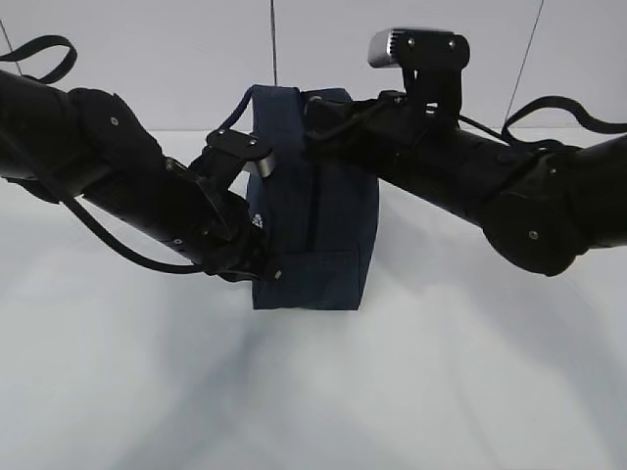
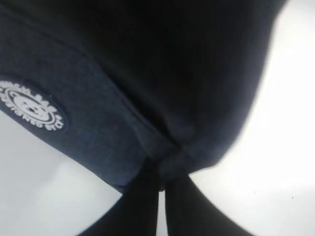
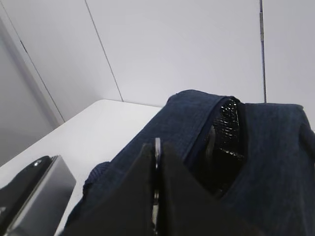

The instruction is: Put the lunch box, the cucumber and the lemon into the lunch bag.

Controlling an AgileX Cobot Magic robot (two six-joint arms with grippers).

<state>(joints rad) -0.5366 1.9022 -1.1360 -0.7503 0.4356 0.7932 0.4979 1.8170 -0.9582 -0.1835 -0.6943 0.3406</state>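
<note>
The dark navy lunch bag [image 1: 328, 225] stands upright on the white table. My left gripper [image 1: 265, 272] is shut on a fold of fabric at its lower left corner; the left wrist view shows the fingers [image 2: 142, 196] pinching the bag [image 2: 147, 73]. My right gripper [image 1: 315, 116] is at the bag's top. In the right wrist view it [image 3: 157, 147] is shut on the silver ring pull [image 3: 157, 143] of the zipper. The zipper [image 3: 224, 142] on the bag [image 3: 270, 167] gapes open beyond the fingers, dark inside. The lunch box, the cucumber and the lemon are out of view.
The white table [image 1: 313, 392] spreads in front of and around the bag. A loop handle [image 1: 245, 103] sticks up at the bag's top left. A round white logo patch [image 2: 32, 105] sits on the bag's side. A pale wall stands behind.
</note>
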